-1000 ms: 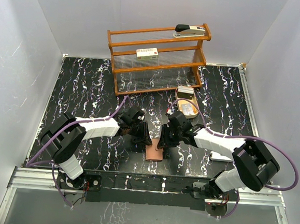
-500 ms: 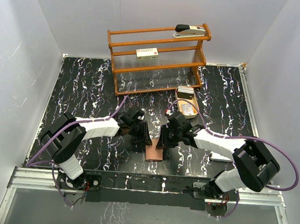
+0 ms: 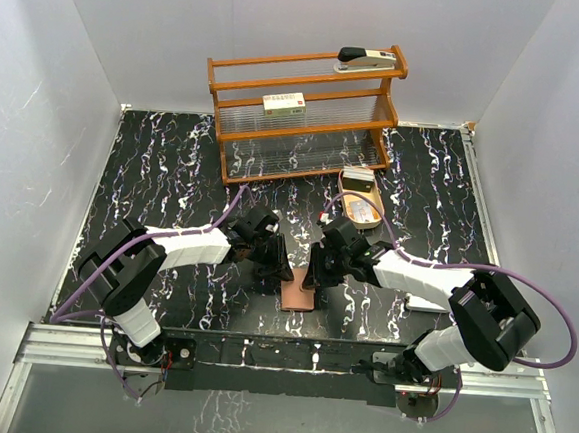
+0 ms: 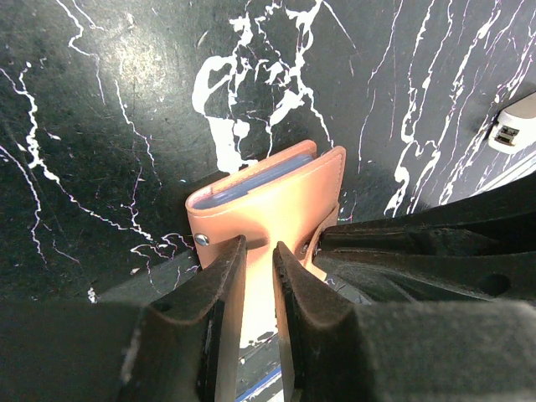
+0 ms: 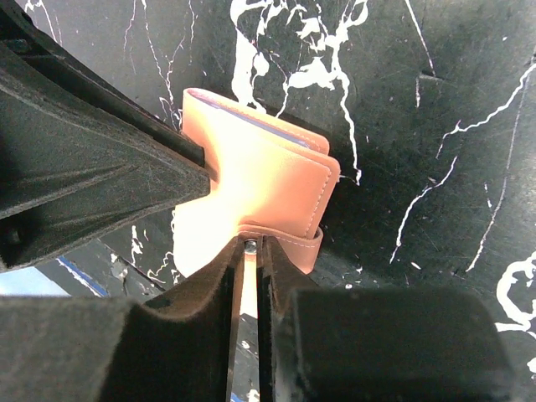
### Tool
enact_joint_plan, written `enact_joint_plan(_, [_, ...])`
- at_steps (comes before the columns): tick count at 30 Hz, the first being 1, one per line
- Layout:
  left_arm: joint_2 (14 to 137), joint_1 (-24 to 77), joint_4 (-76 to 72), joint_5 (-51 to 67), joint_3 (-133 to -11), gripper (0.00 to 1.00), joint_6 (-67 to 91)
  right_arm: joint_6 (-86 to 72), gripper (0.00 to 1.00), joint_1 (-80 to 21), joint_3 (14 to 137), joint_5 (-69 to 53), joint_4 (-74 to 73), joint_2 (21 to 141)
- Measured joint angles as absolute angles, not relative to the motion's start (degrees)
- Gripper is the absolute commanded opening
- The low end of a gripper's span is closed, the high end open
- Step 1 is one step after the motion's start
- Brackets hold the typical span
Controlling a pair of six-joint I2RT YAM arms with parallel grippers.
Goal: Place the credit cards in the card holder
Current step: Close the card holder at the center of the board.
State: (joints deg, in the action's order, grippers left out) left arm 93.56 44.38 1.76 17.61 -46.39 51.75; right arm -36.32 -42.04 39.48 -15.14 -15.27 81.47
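Note:
The reddish-brown card holder (image 3: 298, 296) lies folded on the black marbled table near the front middle. It shows in the left wrist view (image 4: 276, 197) and the right wrist view (image 5: 268, 180). Light blue card edges (image 4: 255, 177) show inside its fold, also in the right wrist view (image 5: 251, 117). My right gripper (image 5: 249, 245) is shut on the holder's closing tab (image 5: 289, 243), with the snap between the fingertips. My left gripper (image 4: 257, 248) has its jaws nearly together over the holder's near edge, with nothing between them. In the top view the left gripper (image 3: 277, 270) and right gripper (image 3: 315, 278) flank the holder.
A wooden shelf rack (image 3: 303, 112) stands at the back with a stapler (image 3: 367, 59) on top and a small box (image 3: 284, 103) on its middle shelf. An oval wooden tray (image 3: 362, 210) and a cream-and-yellow box (image 3: 356, 178) lie behind the right gripper. A pale flat thing (image 3: 425, 303) lies by the right arm.
The right gripper has shifted very slightly to the left at the holder. The left arm and the holder have not visibly moved.

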Motion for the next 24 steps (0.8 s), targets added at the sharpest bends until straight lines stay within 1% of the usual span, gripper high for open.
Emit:
enact_joint_plan(12, [93.56, 44.38, 1.78, 17.54, -46.39, 0.19, 52.05, -36.12, 0.09, -44.38, 40.18, -11.44, -16.34, 81.54])
enact_joint_plan(17, [93.56, 44.38, 1.78, 17.50, -46.39, 0.19, 52.05, -36.12, 0.09, -45.82, 42.00, -8.75, -18.61, 82.54])
enact_joint_plan(24, [93.56, 44.36, 1.45, 17.43, -46.09, 0.19, 52.29, -36.05, 0.08, -46.13, 45.28, -8.05, -22.09, 85.25])
